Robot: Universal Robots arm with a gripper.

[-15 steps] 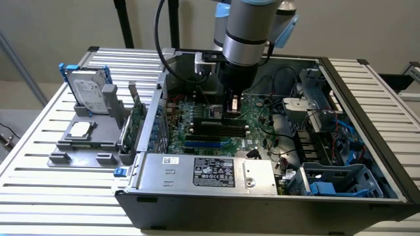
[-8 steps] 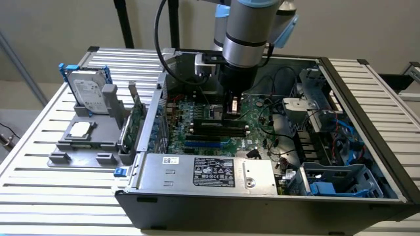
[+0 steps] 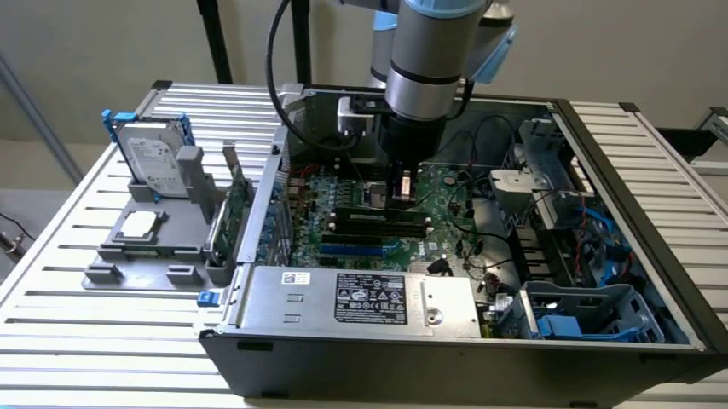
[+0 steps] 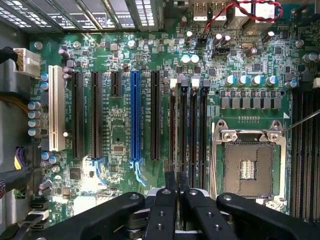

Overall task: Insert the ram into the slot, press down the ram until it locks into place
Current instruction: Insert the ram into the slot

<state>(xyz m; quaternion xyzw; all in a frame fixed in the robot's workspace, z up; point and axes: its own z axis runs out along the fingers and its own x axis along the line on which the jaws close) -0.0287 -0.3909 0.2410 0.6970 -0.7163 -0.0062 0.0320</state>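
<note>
Green and thin, the ram [image 3: 381, 216] stands on its long edge in a black slot [image 3: 376, 227]. It is near the middle of the board [image 3: 444, 183], inside the open case [image 3: 637, 145]. The gripper [image 3: 401, 198] comes straight down and meets the ram's top edge towards one end.

In the wrist view the gripper [image 4: 176, 181] has its two black fingers [image 4: 170, 192] pulled in narrow, with just a thin gap. They sit right over the slot [image 4: 174, 130] (of four alike in a row, the one nearest the blue slot [image 4: 135, 117]). They look pinched on the ram. The ram is seen edge-on there and is hard to pick out. I cannot tell if the end clips have snapped in.

The silver box [image 3: 285, 298] at the front of the case has a black label [image 3: 370, 302], but its letters are too small to read. The hard drive [image 3: 153, 162] in the grey holder [image 3: 131, 247] on the table [image 3: 68, 341] has a pale label I cannot read either. Tiny white print on the board is a blur too.

A green card [image 3: 235, 213] stands by the holder, partly hidden by the case wall. The arm hides the board behind it. Past the silver socket [image 4: 247, 167], more black slots are cut off by the picture's edge.
</note>
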